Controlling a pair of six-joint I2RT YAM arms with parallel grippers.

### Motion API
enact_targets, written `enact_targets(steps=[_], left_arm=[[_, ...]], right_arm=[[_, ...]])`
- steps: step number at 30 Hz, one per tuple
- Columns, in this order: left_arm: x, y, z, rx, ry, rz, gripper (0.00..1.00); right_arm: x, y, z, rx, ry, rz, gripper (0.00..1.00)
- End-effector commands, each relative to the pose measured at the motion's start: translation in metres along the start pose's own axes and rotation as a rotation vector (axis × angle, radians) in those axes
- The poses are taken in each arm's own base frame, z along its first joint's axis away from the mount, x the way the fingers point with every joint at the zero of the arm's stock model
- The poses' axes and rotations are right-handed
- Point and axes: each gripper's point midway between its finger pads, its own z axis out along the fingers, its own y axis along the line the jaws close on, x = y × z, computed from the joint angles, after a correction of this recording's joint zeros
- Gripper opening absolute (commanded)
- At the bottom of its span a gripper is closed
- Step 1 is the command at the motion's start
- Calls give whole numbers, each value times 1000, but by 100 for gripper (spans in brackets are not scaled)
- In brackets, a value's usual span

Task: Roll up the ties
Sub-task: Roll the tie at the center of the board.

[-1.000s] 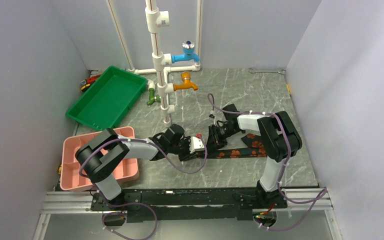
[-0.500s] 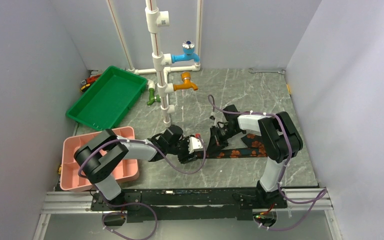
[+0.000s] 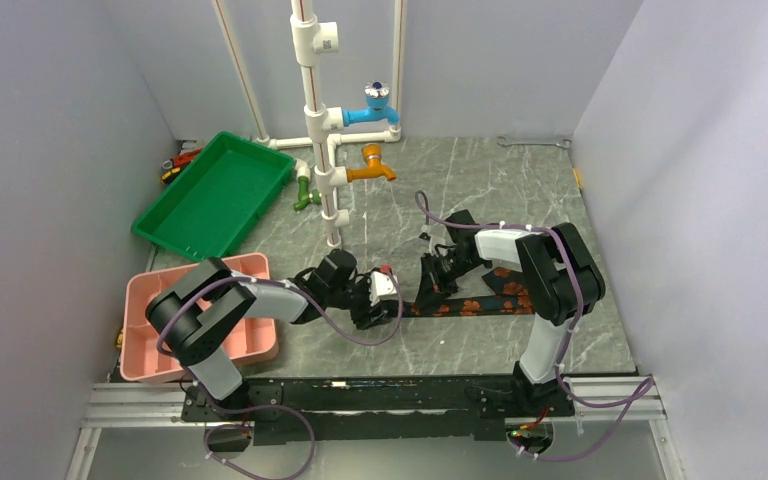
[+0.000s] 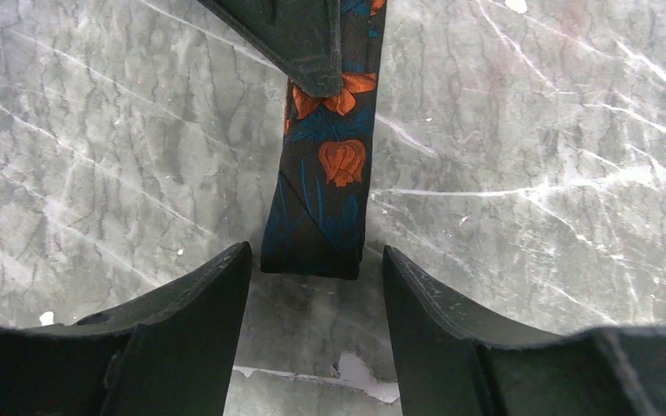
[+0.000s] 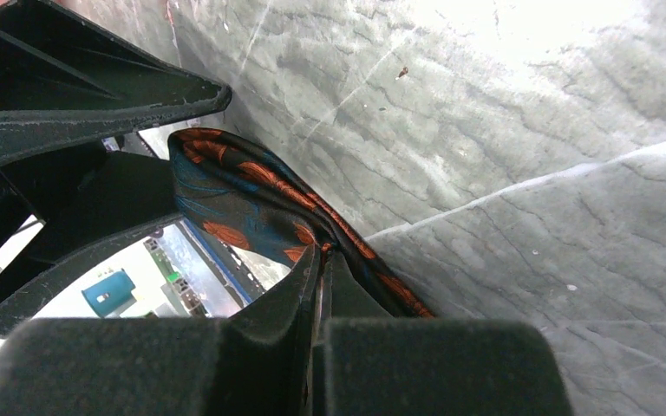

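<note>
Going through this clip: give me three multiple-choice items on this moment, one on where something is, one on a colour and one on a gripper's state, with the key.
1. Where does the green tray sit?
A. Under the right arm.
B. At the far left of the table, behind the pink tray.
C. At the right edge.

2. What colour are the flowers on the tie?
A. White.
B. Yellow.
C. Orange.

3. How is the right gripper?
A. Shut on the tie.
B. Open, hanging above the tie.
C. Open, well away from the tie.

Key:
1 B: the top view shows it at the back left, beyond the pink tray.
2 C: the left wrist view shows orange blooms on dark cloth.
3 A: the right wrist view shows its fingers pressed together with a fold of tie pinched between them.
</note>
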Motion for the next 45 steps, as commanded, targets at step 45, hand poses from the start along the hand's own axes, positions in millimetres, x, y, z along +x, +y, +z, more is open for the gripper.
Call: enact_targets(steps=[45], left_arm=[[31, -17, 39, 21, 187, -33, 34]], right_arm=[[4, 2, -8, 32, -17, -33, 6]])
